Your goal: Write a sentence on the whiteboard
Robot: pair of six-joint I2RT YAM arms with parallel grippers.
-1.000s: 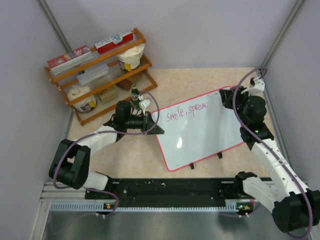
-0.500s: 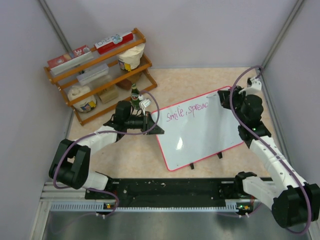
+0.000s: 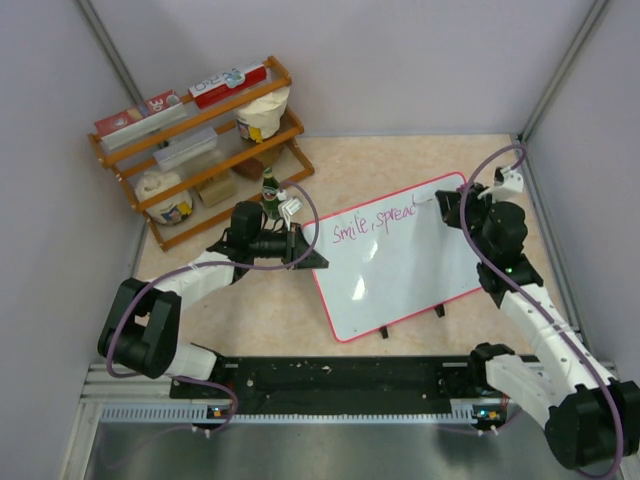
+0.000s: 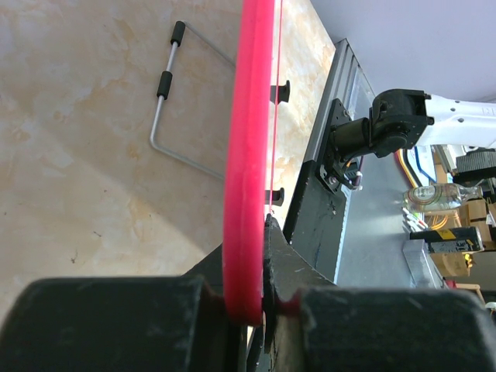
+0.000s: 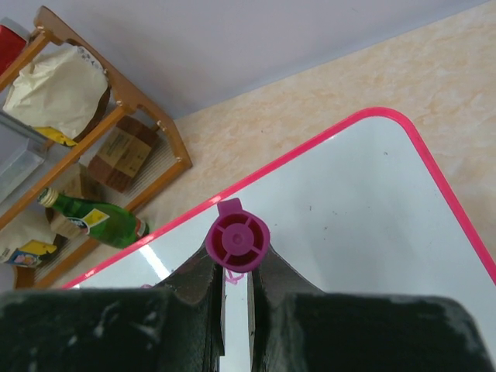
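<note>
The whiteboard [image 3: 410, 265] lies tilted at mid table, with a thin red-pink frame and small black feet. The pink sentence [image 3: 375, 223] reads "Smile, spread" along its upper edge. My left gripper [image 3: 300, 247] is shut on the board's left frame edge [image 4: 246, 194]. My right gripper [image 3: 447, 205] is shut on a magenta marker [image 5: 238, 241], seen end-on in the right wrist view, held over the board [image 5: 349, 209] at the end of the writing. The marker tip is hidden.
A wooden rack [image 3: 200, 140] with boxes, tubs and a green bottle [image 3: 269, 190] stands at the back left. A wire stand [image 4: 167, 101] props up the board from behind. Grey walls close in on both sides.
My right gripper has moved down a little at the end of the writing line. The last letter has grown from "c" to "d". The left arm has not moved.
</note>
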